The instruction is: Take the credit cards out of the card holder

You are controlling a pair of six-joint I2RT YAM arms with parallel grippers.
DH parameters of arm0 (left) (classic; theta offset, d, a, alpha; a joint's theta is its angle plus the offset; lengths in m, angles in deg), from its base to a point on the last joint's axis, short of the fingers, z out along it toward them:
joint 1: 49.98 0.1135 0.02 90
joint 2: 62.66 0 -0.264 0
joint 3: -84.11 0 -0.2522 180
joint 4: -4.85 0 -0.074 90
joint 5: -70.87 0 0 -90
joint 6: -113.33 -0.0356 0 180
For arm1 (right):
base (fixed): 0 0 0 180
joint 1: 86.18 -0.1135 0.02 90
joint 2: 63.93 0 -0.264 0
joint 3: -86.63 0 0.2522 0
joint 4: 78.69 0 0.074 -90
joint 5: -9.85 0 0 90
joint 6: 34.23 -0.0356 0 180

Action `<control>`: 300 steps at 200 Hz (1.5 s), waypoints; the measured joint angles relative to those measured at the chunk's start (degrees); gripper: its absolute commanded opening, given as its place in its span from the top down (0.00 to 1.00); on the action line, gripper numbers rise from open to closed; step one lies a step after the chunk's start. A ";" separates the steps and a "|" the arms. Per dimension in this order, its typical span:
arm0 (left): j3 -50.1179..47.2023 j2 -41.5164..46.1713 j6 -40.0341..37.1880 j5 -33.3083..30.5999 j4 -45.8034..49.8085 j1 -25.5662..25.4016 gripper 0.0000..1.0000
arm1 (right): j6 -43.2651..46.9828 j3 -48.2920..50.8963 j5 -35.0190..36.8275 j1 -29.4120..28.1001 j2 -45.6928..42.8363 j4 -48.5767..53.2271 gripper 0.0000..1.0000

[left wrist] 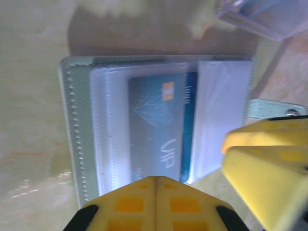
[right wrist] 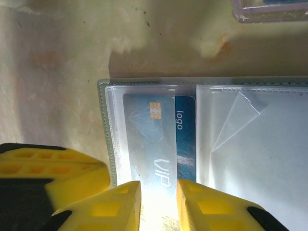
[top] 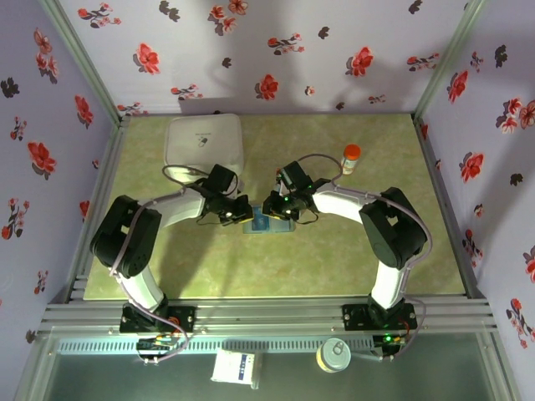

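Card holder lies open on the surface; left pincer together at its left edge, right pincer slightly apart over the blue card.

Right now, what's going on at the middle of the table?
The left gripper is shut at the edge of the open card holder, seemingly pinning it. The right gripper, slightly open, sits at the end of a blue card that lies mostly inside its clear sleeve. It is not out yet.
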 measured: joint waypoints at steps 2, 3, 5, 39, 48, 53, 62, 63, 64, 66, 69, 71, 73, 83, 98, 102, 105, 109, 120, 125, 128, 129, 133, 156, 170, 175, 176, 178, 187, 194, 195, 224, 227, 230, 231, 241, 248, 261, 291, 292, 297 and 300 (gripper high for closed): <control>0.00 -0.11 -0.09 0.00 0.11 0.00 1.00 | 0.00 0.00 0.00 0.00 0.00 0.00 0.73; 0.00 -0.15 -0.13 0.00 0.15 0.00 1.00 | 0.00 0.00 0.00 0.00 0.00 0.00 0.73; 0.00 -0.33 -0.13 -0.04 0.28 0.00 1.00 | 0.00 0.00 0.00 0.00 0.02 0.00 0.73; 0.00 -1.81 -0.61 -1.07 1.31 -0.04 1.00 | 0.00 0.00 -0.02 0.00 0.90 -0.02 0.72; 0.00 -2.08 -0.74 -1.36 1.51 -0.04 1.00 | 0.00 0.00 -0.04 0.00 1.36 -0.07 0.72; 0.00 -2.19 -0.79 -1.49 1.66 -0.04 1.00 | 0.00 0.00 -0.04 0.00 1.57 -0.07 0.72; 0.00 -2.32 -0.81 -1.53 1.70 -0.04 1.00 | 0.00 0.00 -0.04 0.00 1.97 -0.04 0.72; 0.00 -2.32 -0.81 -1.53 1.70 -0.04 1.00 | 0.00 0.00 -0.04 0.00 1.99 -0.07 0.72; 0.00 -2.34 -0.81 -1.55 1.70 -0.04 1.00 | 0.00 0.00 -0.04 0.00 2.03 -0.07 0.72; 0.00 -2.36 -0.81 -1.60 1.70 -0.04 1.00 | 0.00 0.00 -0.04 0.00 2.10 -0.09 0.72; 0.00 -2.36 -0.83 -1.68 1.70 -0.04 1.00 | 0.00 0.00 -0.04 0.00 2.19 -0.11 0.72; 0.00 -2.36 -0.83 -1.70 1.70 -0.04 1.00 | 0.00 0.00 -0.04 0.00 2.25 -0.17 0.72; 0.00 -2.36 -0.85 -1.73 1.70 -0.04 1.00 | 0.00 0.00 -0.07 0.00 2.32 -0.20 0.72; 0.00 -2.36 -1.01 -1.90 1.70 -0.11 1.00 | 0.00 0.00 -0.17 0.00 2.62 -0.46 0.72; 0.00 -2.36 -1.11 -1.92 1.70 -0.11 1.00 | -0.11 0.02 -0.59 0.00 3.17 -0.94 0.72; 0.00 -2.36 -1.22 -1.92 1.68 -0.11 1.00 | -0.13 0.02 -0.72 0.00 3.32 -1.11 0.72; 0.00 -2.36 -1.25 -1.92 1.68 -0.11 1.00 | -0.15 0.02 -0.85 0.00 3.41 -1.31 0.72; -0.02 -2.36 -1.29 -1.92 1.70 -0.11 1.00 | -0.15 0.02 -0.92 0.00 3.58 -1.44 0.72; -0.02 -2.36 -1.46 -1.97 1.70 -0.11 1.00 | -0.15 0.04 -1.18 0.00 3.96 -1.86 0.72; -0.02 -2.36 -1.49 -2.05 1.70 -0.11 1.00 | -0.17 0.07 -1.31 0.00 4.07 -2.01 0.72; -0.02 -2.36 -1.49 -2.08 1.68 -0.11 1.00 | -0.17 0.07 -1.33 0.00 4.15 -2.12 0.72; -0.02 -2.36 -1.51 -2.10 1.70 -0.11 1.00 | -0.17 0.07 -1.33 0.00 4.17 -2.14 0.72; -0.02 -2.36 -1.55 -2.10 1.68 -0.11 1.00 | -0.17 0.07 -1.40 0.00 4.22 -2.23 0.72; -0.02 -2.36 -1.66 -2.14 1.70 -0.11 1.00 | -0.20 0.07 -1.81 0.00 4.42 -2.80 0.71; -0.02 -2.36 -1.68 -2.14 1.70 -0.11 1.00 | -0.17 0.09 -1.97 0.00 4.52 -3.08 0.70; -0.02 -2.38 -1.68 -2.14 1.70 -0.11 1.00 | -0.17 0.09 -1.97 0.00 4.52 -3.08 0.69; -0.02 -2.38 -1.70 -2.14 1.70 -0.11 1.00 | -0.17 0.09 -1.97 0.00 4.52 -3.08 0.69; -0.02 -2.38 -1.68 -2.14 1.70 -0.11 1.00 | -0.17 0.09 -1.97 0.00 4.52 -3.08 0.68; -0.02 -2.43 -1.73 -2.14 1.70 -0.11 1.00 | -0.17 0.09 -1.97 0.00 4.52 -3.08 0.68; -0.02 -2.47 -1.81 -2.14 1.70 -0.11 1.00 | -0.15 0.09 -1.95 0.00 4.52 -3.08 0.67; -0.02 -2.47 -1.84 -2.14 1.68 -0.11 1.00 | -0.15 0.09 -1.97 0.00 4.52 -3.08 0.67; -0.02 -2.47 -1.86 -2.14 1.68 -0.11 1.00 | 0.00 0.07 -1.66 -0.11 4.52 -2.97 0.67; -0.02 -2.47 -1.86 -2.14 1.68 -0.11 1.00 | 0.02 0.07 -1.64 -0.11 4.52 -2.97 0.67; -0.02 -2.47 -1.86 -2.14 1.68 -0.11 1.00 | 0.02 0.07 -1.66 -0.11 4.52 -2.97 0.67; -0.02 -2.47 -1.86 -2.14 1.70 -0.11 1.00 | 0.02 0.07 -1.66 -0.11 4.52 -2.99 0.67; -0.02 -2.54 -1.86 -2.14 1.68 -0.11 1.00 | 0.04 0.07 -1.70 -0.11 4.52 -2.99 0.67; -0.02 -2.58 -1.86 -2.10 1.68 -0.11 1.00 | 0.04 0.07 -1.73 -0.11 4.57 -2.99 0.67; -0.02 -2.58 -1.88 -2.10 1.68 -0.11 1.00 | 0.04 0.07 -1.86 -0.11 4.72 -3.10 0.68; -0.02 -2.60 -1.90 -2.10 1.68 -0.11 1.00 | -0.04 0.31 -2.82 -0.11 4.85 -4.20 0.70; -0.02 -2.60 -1.90 -2.10 1.68 -0.11 1.00 | -0.04 0.33 -2.84 -0.11 4.85 -4.24 0.70; -0.02 -2.64 -1.90 -2.10 1.68 -0.09 1.00 | -0.11 0.50 -2.86 -0.11 4.85 -4.59 0.70; -0.02 -2.67 -1.92 -2.08 1.68 -0.09 1.00 | -0.11 0.61 -2.89 -0.11 4.83 -4.74 0.71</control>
